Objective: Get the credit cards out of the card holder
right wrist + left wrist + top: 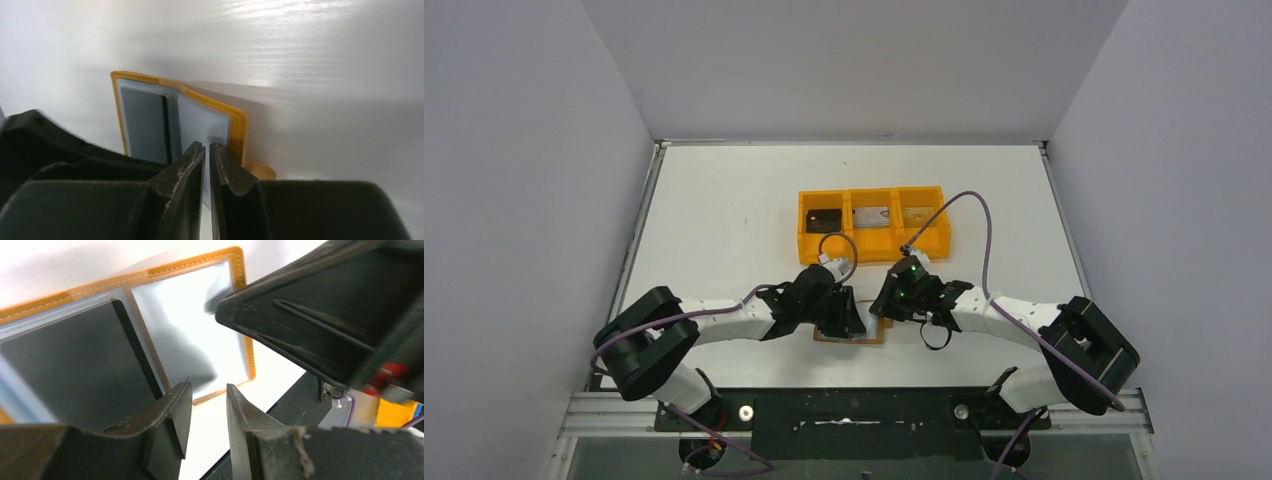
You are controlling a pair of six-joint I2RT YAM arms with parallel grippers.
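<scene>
Tan-brown leather with pale stitching edges the card holder (202, 120), which is laid open and flat on the white table (724, 220), close to the arms' bases and just on the near side of the orange tray (872, 246). One dark credit card (75, 370) is seated in the grey pocket of the half nearer the left gripper (209, 390); the other half's pocket shows pale and glossy. The left gripper is held low over the holder's near edge, its jaws parted by a moderate gap through which the stitched rim and the table can be seen, and nothing is gripped between them. The right gripper (207, 146) is set over the pale half, its jaws drawn almost together with only a thin slit left; whether the pocket's film is pinched there cannot be told. The two grippers are placed close together above the holder. One card is laid in each of the tray's three compartments: a black card (824, 219) at the left, a silvery card (871, 215) in the middle and a third card (917, 214) at the right.
</scene>
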